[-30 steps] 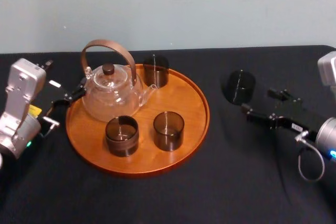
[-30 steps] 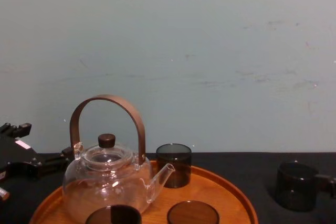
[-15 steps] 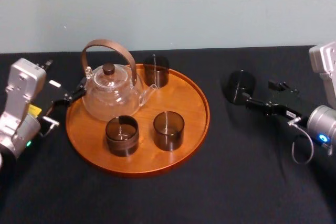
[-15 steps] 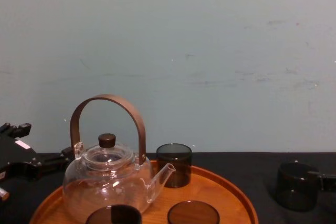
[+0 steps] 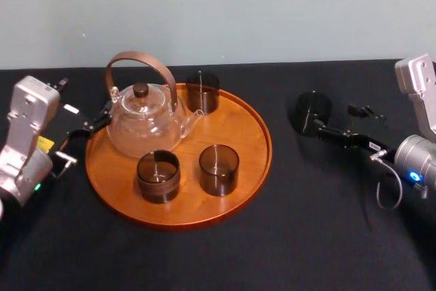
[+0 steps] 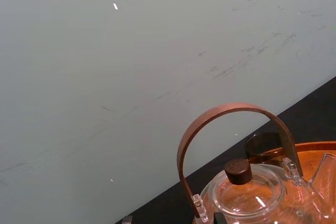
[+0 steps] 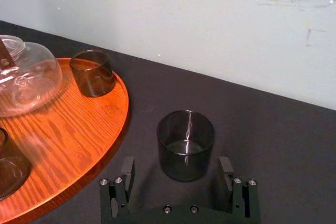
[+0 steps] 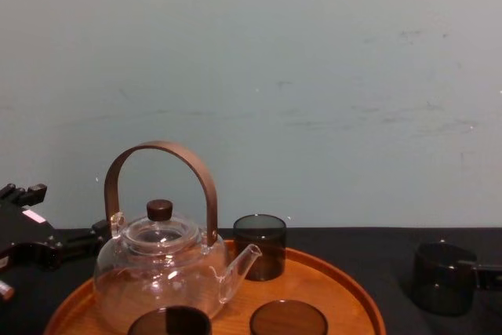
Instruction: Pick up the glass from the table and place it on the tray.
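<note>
A dark smoky glass point(image 5: 313, 112) stands upright on the black table point(image 5: 320, 223), to the right of the round wooden tray point(image 5: 248, 155). My right gripper point(image 5: 334, 118) is open, just right of the glass. In the right wrist view the glass point(image 7: 185, 144) sits just ahead of the gripper point(image 7: 176, 164), its near side between the two fingertips point(image 7: 127, 167) with a gap on each side. The chest view shows the glass point(image 8: 443, 278) at the lower right. My left gripper point(image 5: 94, 120) rests open at the tray's left edge, beside the teapot.
The tray carries a clear glass teapot point(image 5: 143, 124) with a brown arched handle and three dark glasses: one at the back point(image 5: 202, 92) and two near the front point(image 5: 158, 176), point(image 5: 219, 169). A pale wall rises behind the table.
My right gripper has moved away from me and leftward up to the glass, staying open. The glass, the tray and the left arm have not moved.
</note>
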Controlling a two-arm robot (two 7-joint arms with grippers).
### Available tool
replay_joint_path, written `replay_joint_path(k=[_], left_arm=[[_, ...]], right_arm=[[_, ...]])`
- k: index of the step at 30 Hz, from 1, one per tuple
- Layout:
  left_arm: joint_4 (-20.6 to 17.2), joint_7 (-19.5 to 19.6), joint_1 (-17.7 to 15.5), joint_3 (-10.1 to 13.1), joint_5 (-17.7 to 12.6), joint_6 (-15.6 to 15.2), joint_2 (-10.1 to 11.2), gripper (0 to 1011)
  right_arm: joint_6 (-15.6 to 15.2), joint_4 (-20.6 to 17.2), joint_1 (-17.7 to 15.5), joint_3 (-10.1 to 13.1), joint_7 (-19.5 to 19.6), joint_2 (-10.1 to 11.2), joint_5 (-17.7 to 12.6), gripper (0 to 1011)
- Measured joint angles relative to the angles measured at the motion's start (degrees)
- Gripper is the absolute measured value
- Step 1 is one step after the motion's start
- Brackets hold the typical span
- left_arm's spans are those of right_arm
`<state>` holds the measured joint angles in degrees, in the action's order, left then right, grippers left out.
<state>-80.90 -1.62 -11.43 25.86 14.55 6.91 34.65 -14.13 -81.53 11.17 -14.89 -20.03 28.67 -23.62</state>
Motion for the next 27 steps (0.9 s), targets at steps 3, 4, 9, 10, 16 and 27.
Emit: replay_joint_path(k=[3, 4, 9, 10, 16, 27], left_arm=[[0.00, 0.00, 0.00, 0.00, 0.00, 0.00, 0.00, 1001], [-0.01, 0.00, 0.00, 0.00, 0.00, 0.00, 0.00, 1001], [0.00, 0.00, 0.00, 0.00, 0.00, 0.00, 0.00, 1002], [0.00, 0.00, 0.00, 0.00, 0.00, 0.00, 0.00, 1001], [0.00, 0.00, 0.00, 0.00, 0.00, 0.00, 0.00, 1001], [0.00, 0.00, 0.00, 0.00, 0.00, 0.00, 0.00, 1001]], right_arm=[[0.04, 0.23, 0.05, 0.14, 0.00, -0.10, 0.06, 1002], [0.07, 0.27, 0.06, 0.17, -0.01, -0.12, 0.07, 1003], [0.37, 0.75, 0.18, 0.33, -0.18, -0.35, 0.11, 1002], [0.41, 0.83, 0.22, 0.33, -0.21, -0.39, 0.11, 1002], [0.87, 2.08, 1.02, 0.22, -0.51, -0.90, 0.33, 1002], [1.81, 7.04, 4.31, -0.50, -1.17, -2.42, 1.07, 1002]])
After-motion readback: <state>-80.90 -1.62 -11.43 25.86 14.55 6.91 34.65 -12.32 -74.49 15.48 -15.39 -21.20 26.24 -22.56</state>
